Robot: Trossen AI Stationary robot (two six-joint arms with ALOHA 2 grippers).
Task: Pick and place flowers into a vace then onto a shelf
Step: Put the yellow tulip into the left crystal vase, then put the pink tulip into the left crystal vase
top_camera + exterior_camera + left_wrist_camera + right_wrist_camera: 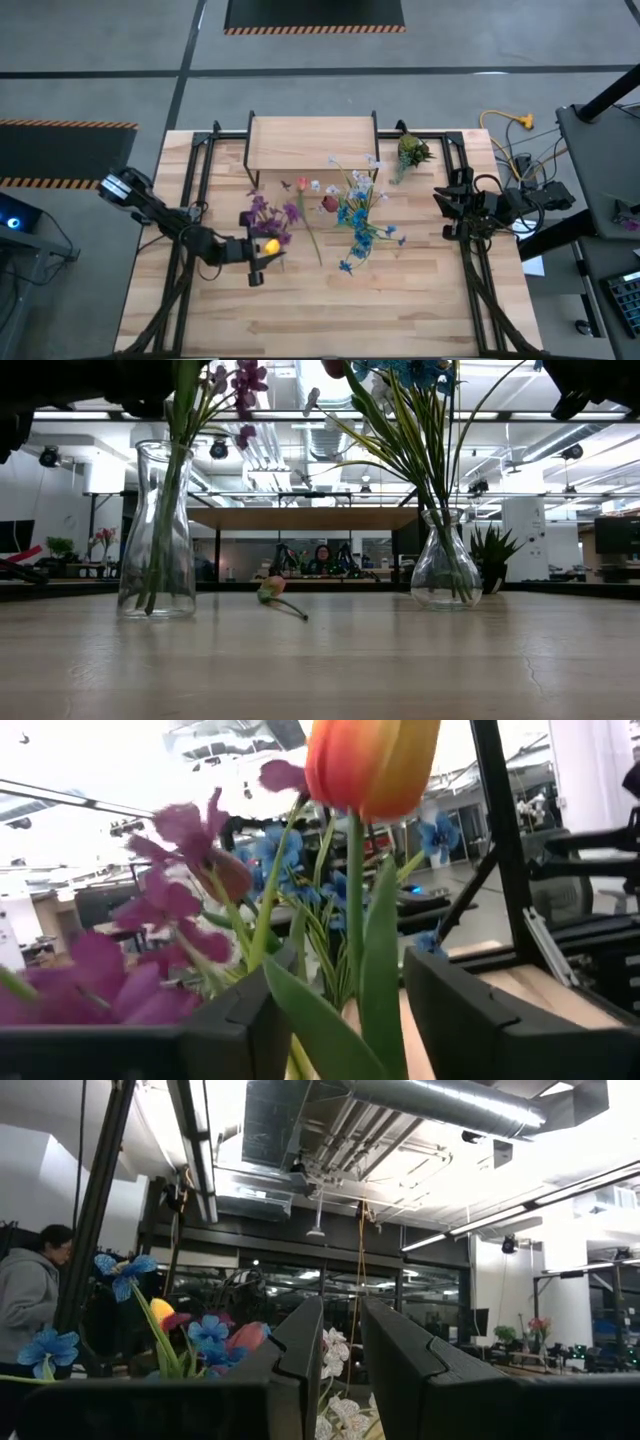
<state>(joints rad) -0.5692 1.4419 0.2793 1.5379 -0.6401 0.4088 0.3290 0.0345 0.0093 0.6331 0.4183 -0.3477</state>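
Tulip (372, 765), orange-yellow, stem loose between left pincer's opening fingers above near-left vase (157, 530) of purple blooms; right pincer (446, 212) narrow, idle far right; risk: stem snags crowded rim, tips vase, drops onto tabletop (400, 310).

I saw the shelf (312, 140) at the table's far edge with its board bare, so room lay on top of it. Just in front of the shelf, the blue flowers (362, 225) and purple flowers (268, 212) crowded the approach, a loose pink flower (272, 592) lying between their vases. Nearer me from the shelf, the tabletop (330, 310) was open.
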